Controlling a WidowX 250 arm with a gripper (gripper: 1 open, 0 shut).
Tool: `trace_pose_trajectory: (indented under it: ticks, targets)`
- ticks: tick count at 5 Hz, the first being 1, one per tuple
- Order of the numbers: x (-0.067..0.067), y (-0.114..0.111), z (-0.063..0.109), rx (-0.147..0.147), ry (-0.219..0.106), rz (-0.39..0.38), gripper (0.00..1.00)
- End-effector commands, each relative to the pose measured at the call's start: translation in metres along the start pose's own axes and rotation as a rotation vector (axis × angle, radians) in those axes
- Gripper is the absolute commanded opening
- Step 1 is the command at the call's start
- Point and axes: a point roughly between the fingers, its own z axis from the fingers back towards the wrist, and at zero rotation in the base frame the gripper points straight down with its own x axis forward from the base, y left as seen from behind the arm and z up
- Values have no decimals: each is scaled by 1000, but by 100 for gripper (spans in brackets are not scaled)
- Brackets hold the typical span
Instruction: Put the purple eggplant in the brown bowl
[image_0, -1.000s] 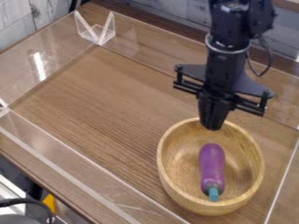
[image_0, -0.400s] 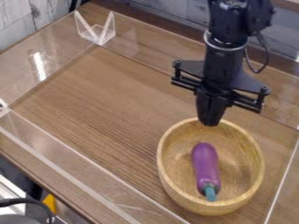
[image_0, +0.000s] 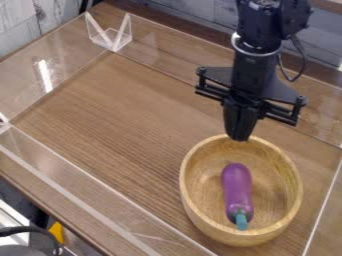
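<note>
The purple eggplant (image_0: 238, 190) lies inside the brown bowl (image_0: 198, 200) at the lower right, its blue-teal stem tip pointing toward the near rim. My gripper (image_0: 241, 135) hangs straight down above the bowl's far rim, its black fingers pressed together and shut on nothing. A clear gap separates the fingertips from the eggplant.
The bowl stands on a wooden table top (image_0: 120, 120) ringed by low clear plastic walls. A clear acrylic stand (image_0: 110, 32) sits at the back left. The table's front edge runs along the lower left.
The eggplant has shifted slightly within the bowl. My gripper has stayed shut above the far rim, rising only a touch.
</note>
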Motion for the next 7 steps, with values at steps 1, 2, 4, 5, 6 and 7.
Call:
trace_pose_trajectory:
  ticks: [1,2,4,5,6,7]
  targets:
    - [5,0,11,-14,-53,2,0]
    - [3,0,6,-9,-45,1,0]
    - [-1,0,-5,2,-30,-2,0]
    - [-3,0,-11,7,-24,-5,0]
    - [-5,0,-16,12,-18,-6,0]
    - [-6,1,-18,16,-15,-5,0]
